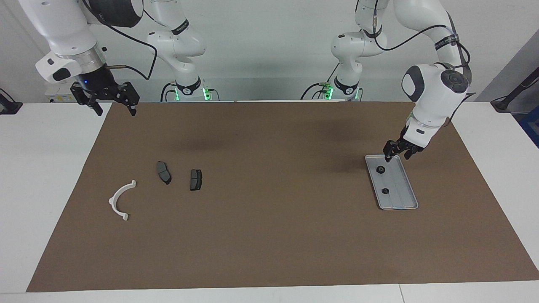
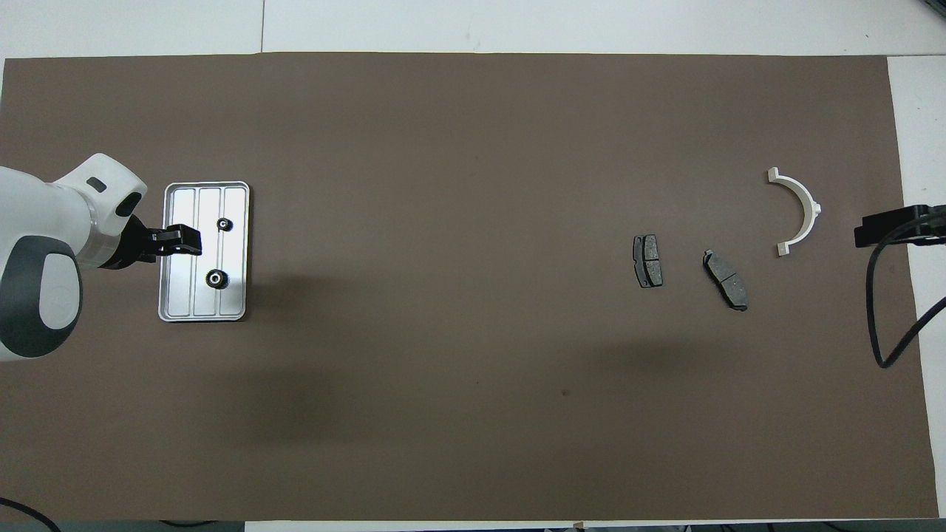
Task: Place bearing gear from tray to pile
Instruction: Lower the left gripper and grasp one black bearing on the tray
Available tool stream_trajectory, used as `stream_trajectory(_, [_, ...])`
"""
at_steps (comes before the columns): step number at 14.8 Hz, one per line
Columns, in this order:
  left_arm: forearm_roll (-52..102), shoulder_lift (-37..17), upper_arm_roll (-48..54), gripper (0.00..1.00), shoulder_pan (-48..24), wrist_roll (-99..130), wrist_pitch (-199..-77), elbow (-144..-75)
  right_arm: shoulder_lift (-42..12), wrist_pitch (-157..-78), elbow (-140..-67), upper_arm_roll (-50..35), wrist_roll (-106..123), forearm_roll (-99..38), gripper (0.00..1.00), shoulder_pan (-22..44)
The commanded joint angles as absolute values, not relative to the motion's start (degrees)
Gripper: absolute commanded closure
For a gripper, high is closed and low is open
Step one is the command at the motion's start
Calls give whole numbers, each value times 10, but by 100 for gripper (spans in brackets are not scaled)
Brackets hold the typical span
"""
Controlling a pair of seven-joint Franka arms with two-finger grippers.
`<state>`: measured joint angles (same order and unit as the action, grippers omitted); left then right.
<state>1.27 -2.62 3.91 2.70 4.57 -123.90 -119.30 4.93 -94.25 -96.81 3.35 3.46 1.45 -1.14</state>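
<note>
The left arm reaches down with its wrist bent, the left gripper [image 1: 396, 152] hanging fingers-down over the tray's [image 1: 405, 201] middle, its fingers apart. The right arm waits raised, the right gripper [image 1: 113, 103] well apart from the tray, toward the right arm's end of the table, fingers spread wide

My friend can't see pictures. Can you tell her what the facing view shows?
The left gripper hangs over the silver tray holding two small gears. Toward the right arm's end lie a white bracket and two dark pads, where the right gripper waits, open.
</note>
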Motion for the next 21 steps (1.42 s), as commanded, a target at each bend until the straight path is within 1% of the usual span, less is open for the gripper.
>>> stream_trajectory(1, [7, -48, 43, 29, 34, 29, -1270, -1208, 52, -970, -973, 29, 24, 10, 0, -18])
stream_trajectory(3, [5, -64, 43, 30, 34, 24, -1270, -1207, 52, -969, -972, 28, 22, 10, 0, -15])
stream_trajectory(5, [6, -73, 43, 35, 36, 5, -1273, -1206, 52, -962, -974, 28, 24, 9, 0, -15])
stream_trajectory(8, [6, -97, 43, 35, 36, 3, -1290, -1206, 54, -954, -974, 26, 23, 8, 0, -13])
stream_trajectory(11, [5, -112, 43, 40, 36, -3, -1290, -1208, 58, -932, -975, 26, 26, 9, 0, -13])
stream_trajectory(12, [5, -115, 43, 41, 36, -7, -1289, -1208, 58, -931, -975, 26, 25, 8, 0, -14])
stream_trajectory(15, [5, -119, 43, 41, 35, -6, -1289, -1208, 58, -931, -975, 22, 20, 8, 0, -12])
stream_trajectory(21, [5, -117, 43, 41, 35, -4, -1303, -1237, 57, -933, -979, 22, 20, 8, 0, -13])
